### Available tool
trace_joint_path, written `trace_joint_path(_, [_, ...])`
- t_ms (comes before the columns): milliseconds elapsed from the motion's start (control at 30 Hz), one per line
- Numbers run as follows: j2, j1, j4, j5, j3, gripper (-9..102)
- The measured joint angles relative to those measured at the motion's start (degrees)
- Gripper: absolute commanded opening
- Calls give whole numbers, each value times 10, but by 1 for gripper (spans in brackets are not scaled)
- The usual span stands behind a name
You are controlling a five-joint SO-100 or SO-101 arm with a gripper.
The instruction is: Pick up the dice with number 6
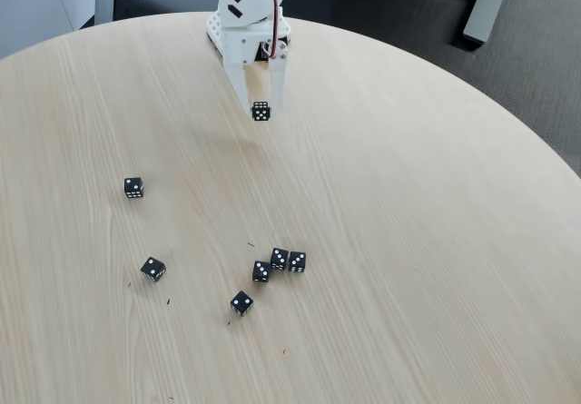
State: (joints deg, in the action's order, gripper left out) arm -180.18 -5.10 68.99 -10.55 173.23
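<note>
The gripper is pinching the dice with number 6 right at its fingertips, and the cube looks to be hanging above the table near the far edge, just below the arm's white base. A soft shadow sits on the wood beneath it, so I'd call it lifted clear, with the pick-up close to complete.

Now the danger. That die is tiny and it's caught at the very ends of the two white fingers, barely any finger overlapping it. A jerk of the arm or a slight loosening of the squeeze could let it slip or twist out, and a cube dropping onto bare wood will bounce and roll, maybe onto another face or in among the others.

Count them up: seven black dice in all. One in the grip. Six on the table: a lone die toward the left edge, another nearer the front left, then a cluster of three toward the near edge, with the last two touching, and one more just in front of that group. One arm, one round wooden table.
</note>
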Motion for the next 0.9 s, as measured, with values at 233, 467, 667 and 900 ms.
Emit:
trace_joint_path(233, [0,0,0,0,0,0])
trace_joint_path(467, [0,0,0,0,0,0])
trace_joint_path(667, [0,0,0,0,0,0])
trace_joint_path(900, [0,0,0,0,0,0])
